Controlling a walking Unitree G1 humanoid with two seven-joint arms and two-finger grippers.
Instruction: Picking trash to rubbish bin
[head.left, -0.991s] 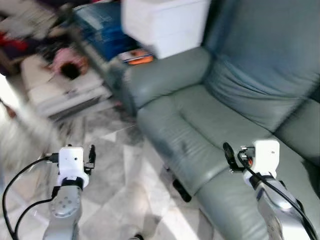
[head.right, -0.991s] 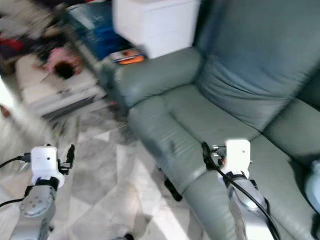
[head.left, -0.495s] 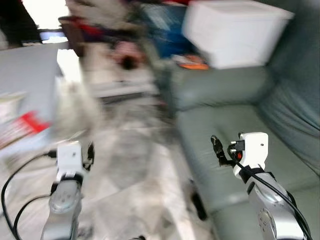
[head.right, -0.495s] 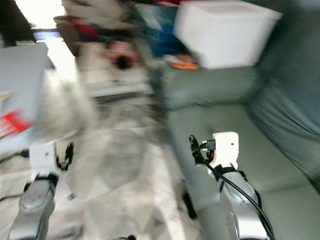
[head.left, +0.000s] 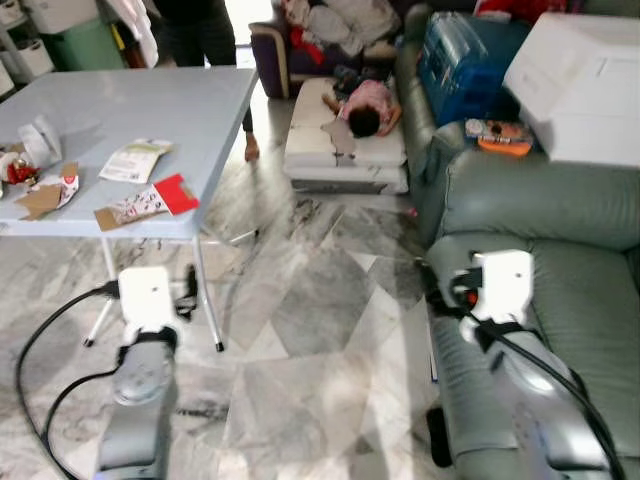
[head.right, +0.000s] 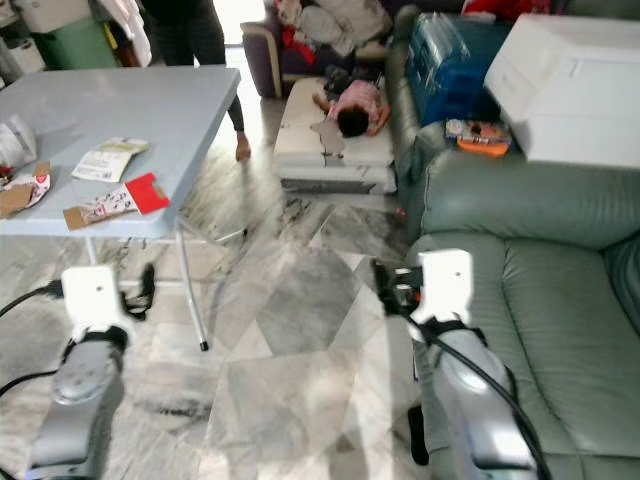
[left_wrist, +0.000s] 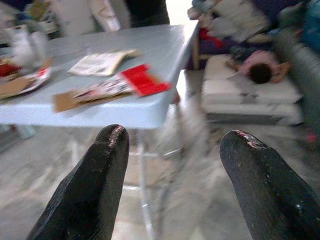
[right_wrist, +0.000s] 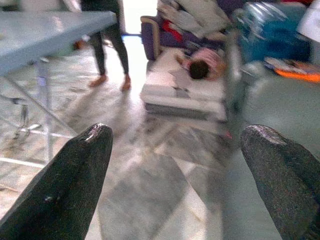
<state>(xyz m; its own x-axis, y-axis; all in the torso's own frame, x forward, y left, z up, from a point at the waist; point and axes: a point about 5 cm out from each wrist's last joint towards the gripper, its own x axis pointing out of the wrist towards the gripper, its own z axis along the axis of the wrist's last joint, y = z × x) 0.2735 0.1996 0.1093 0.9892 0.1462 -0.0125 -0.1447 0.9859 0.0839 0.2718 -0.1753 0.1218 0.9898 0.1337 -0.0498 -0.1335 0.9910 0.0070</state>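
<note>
1. Nearest you, at the lower left of the head view, the left claw (left_wrist: 170, 190) hangs above the grey marble floor (head.left: 300, 380). Its two black fingers (left_wrist: 95, 190) stand well apart with nothing between them.
2. At the lower centre-right, the right claw (right_wrist: 175, 185) is raised beside the front edge of the grey-green leather sofa (head.left: 560, 300). Its fingers (right_wrist: 65, 185) are also spread wide and empty.
3. Just beyond the left claw stands the pale blue folding surface (head.left: 190, 110), filling the upper left of the frame on thin white legs.
4. The trash lies on that surface near its front edge: a flat brown cardboard strip with a red end (head.left: 145, 202), a white printed paper packet (head.left: 133, 160) behind it, and further left a torn brown and red wrapper (head.left: 40, 195) and a crumpled white bag (head.left: 40, 140).
5. At the upper right, a large white box (head.left: 590, 90) rests on the sofa arm, with a small orange item (head.left: 500, 135) just beside it.
6. Behind that you see a blue plastic crate (head.left: 465, 55).
7. At upper centre, a person in a pink top (head.left: 362, 100) lies on a low white mattress (head.left: 340, 150).
8. Farthest, at the top, a person's dark-trousered legs (head.left: 205, 35) stand behind the surface, and a green bin (head.left: 90, 45) sits in the upper left corner.
</note>
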